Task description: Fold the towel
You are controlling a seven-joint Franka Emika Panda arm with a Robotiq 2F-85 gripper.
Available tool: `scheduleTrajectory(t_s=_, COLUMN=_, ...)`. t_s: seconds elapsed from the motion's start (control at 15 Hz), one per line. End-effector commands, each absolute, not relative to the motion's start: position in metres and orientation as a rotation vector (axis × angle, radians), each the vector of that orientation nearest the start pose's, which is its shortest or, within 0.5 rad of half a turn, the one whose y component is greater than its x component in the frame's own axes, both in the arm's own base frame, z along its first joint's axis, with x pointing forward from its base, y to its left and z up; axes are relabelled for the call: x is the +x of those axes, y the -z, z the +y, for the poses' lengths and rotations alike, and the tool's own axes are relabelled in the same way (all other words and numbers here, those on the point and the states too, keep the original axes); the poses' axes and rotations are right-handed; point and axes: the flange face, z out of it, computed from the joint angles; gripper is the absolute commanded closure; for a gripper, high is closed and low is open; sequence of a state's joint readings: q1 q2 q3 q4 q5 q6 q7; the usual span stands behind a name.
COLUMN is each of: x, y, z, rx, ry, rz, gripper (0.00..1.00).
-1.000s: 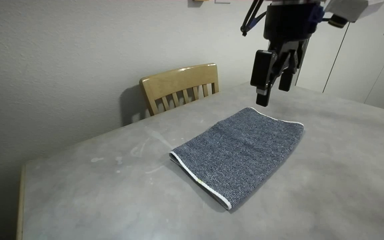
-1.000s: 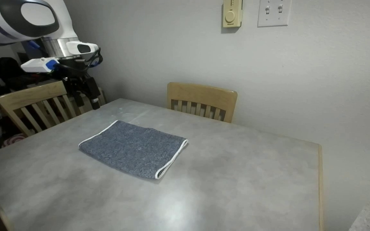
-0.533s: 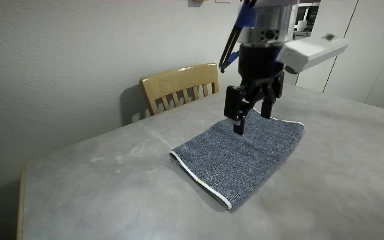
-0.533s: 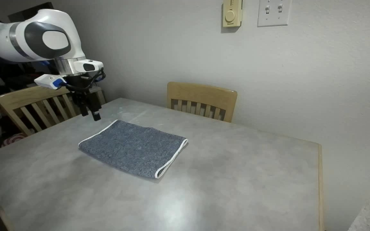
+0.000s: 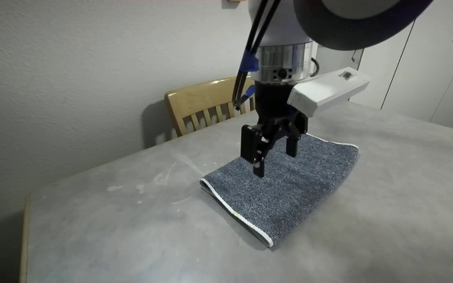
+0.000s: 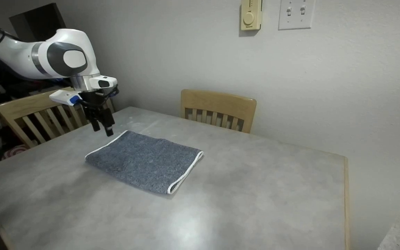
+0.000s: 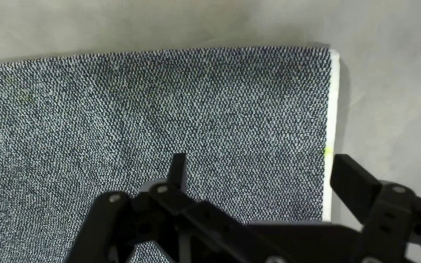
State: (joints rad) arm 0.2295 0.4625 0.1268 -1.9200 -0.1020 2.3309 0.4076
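The towel, blue-grey with white edging, lies flat on the table in both exterior views (image 5: 289, 200) (image 6: 144, 161). It looks doubled over, with its layers showing at one white-edged end. It also fills much of the wrist view (image 7: 214, 109), where a small yellow-green mark shows on its white edging. My gripper (image 5: 275, 164) is open and empty, pointing down above the table, apart from the towel. It also shows in an exterior view (image 6: 102, 131) near the towel's back left corner. In the wrist view my gripper (image 7: 260, 157) has one finger over the cloth and one just outside the white edge.
The grey table (image 5: 112, 236) has pale smears left of the towel. A wooden chair (image 6: 217, 100) stands between the table and the wall. Another wooden chair (image 6: 36, 102) stands behind the arm. A thermostat (image 6: 251, 15) is on the wall.
My gripper has come down, moving left in one exterior picture and slightly right in the other, nearer the towel. It stays open. The towel has not moved.
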Motion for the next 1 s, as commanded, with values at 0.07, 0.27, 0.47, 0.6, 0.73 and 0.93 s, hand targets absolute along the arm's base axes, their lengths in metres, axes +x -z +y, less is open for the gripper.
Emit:
scheduleTrajectory(t_s=0.07, x=0.597, y=-0.237, z=0.219, rx=-3.191, ry=0.019, rz=0.091, gripper=0.0)
scheduleTrajectory(t_s=0.27, x=0.609, y=-0.219, z=0.236, rx=-3.199, ry=0.027, rz=0.149, gripper=0.0)
scheduleTrajectory(t_s=0.47, x=0.622, y=-0.195, z=0.255, rx=-3.219, ry=0.033, rz=0.18, gripper=0.0)
scheduleTrajectory(t_s=0.6, x=0.63, y=-0.181, z=0.267, rx=-3.248, ry=0.049, rz=0.178, gripper=0.0)
scheduleTrajectory(t_s=0.73, x=0.639, y=-0.171, z=0.276, rx=-3.274, ry=0.087, rz=0.167, gripper=0.0)
scheduleTrajectory(t_s=0.93, x=0.632, y=-0.169, z=0.278, rx=-3.254, ry=0.061, rz=0.164, gripper=0.0)
